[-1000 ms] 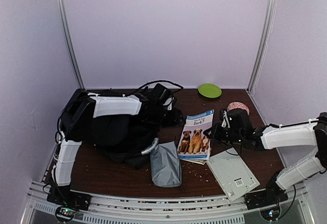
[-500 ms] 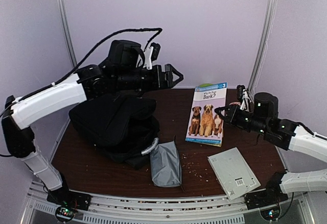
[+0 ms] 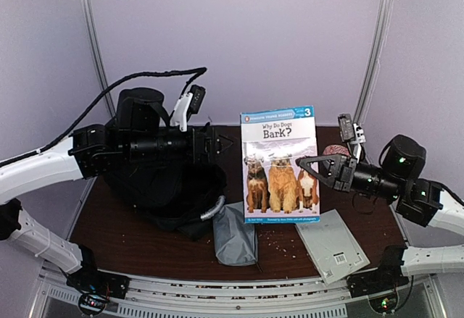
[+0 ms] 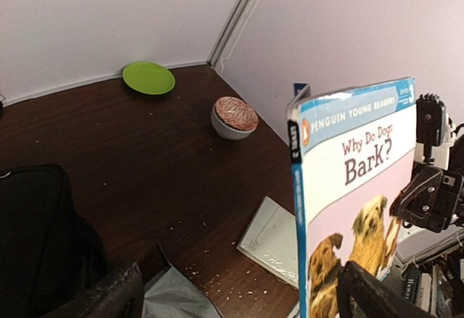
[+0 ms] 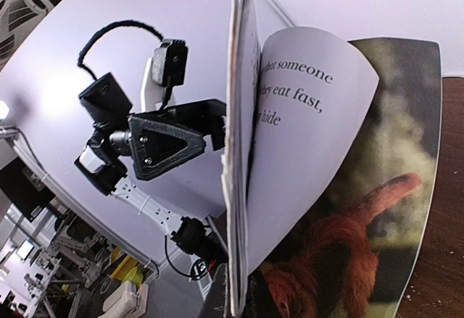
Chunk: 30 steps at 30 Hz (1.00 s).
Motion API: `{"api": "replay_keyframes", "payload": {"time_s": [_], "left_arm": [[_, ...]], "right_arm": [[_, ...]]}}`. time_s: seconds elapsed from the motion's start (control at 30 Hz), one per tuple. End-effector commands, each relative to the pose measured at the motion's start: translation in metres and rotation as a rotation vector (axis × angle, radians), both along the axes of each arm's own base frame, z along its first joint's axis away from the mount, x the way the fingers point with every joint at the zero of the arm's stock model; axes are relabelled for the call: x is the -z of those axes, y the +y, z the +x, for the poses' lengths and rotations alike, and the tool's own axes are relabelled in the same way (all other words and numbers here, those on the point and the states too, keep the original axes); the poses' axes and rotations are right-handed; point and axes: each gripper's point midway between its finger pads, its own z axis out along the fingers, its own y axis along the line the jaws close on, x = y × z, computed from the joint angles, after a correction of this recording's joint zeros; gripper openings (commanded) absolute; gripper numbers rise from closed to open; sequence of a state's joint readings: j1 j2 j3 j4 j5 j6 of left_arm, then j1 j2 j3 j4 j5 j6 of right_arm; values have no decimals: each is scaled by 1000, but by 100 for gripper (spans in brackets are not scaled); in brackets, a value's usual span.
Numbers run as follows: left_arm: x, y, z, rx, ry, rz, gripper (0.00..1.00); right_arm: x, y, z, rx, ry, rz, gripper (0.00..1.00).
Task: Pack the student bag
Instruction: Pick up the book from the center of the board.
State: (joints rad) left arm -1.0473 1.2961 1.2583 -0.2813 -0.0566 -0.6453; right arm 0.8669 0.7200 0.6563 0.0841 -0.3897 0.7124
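Observation:
The student bag [image 3: 163,187], black and slumped, lies at the left of the table; its edge shows in the left wrist view [image 4: 36,238]. My left gripper [image 3: 221,144] hovers above it, open and empty [image 4: 243,300], pointing at the book. The book "Why Do Dogs Bark?" [image 3: 279,162] stands upright in the air at the centre, cover towards the camera. My right gripper [image 3: 303,164] is shut on its right edge. In the right wrist view the pages [image 5: 250,187] sit clamped between the jaws and fan open.
A grey zip pouch [image 3: 235,235] lies in front of the bag. A flat grey case [image 3: 330,245] rests near the front right. A patterned bowl [image 4: 233,117] and a green plate [image 4: 148,77] sit at the back right. Crumbs are scattered mid-table.
The left arm rose off the bag, swung back left and its jaws opened wide. The right arm lifted the book from the table and brought it upright towards the centre.

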Motion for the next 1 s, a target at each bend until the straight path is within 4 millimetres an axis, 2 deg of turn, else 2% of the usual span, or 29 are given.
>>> {"api": "replay_keyframes", "payload": {"time_s": [0.0,0.17,0.3,0.43,0.63,0.67,0.77,0.8,0.87,0.97], "left_arm": [[-42,-20,-23,173,-65,-174,95],[-39,-22,-28,195,-60,-203,91],[-36,-29,-36,254,-32,-231,80],[-41,-34,-46,314,-22,-273,55],[-52,-29,-45,303,-56,-304,2],[-53,-28,-44,293,-64,-306,0],[-62,-19,-39,242,-103,-316,0],[-68,-14,-36,219,-123,-322,0],[-86,-1,-32,161,-177,-347,0],[-117,21,-28,81,-259,-421,0]], "right_arm": [[-50,10,-23,-103,-126,120,0],[-58,22,-30,-151,-141,146,0],[-62,27,-33,-179,-149,167,0],[-63,29,-33,-181,-157,162,0],[-55,29,-28,-150,-149,106,0],[-52,28,-26,-136,-147,90,0],[-42,21,-18,-68,-134,37,49],[-37,16,-12,-17,-120,19,61],[-29,5,-1,76,-98,5,76],[-27,-2,4,122,-66,63,92]]}}
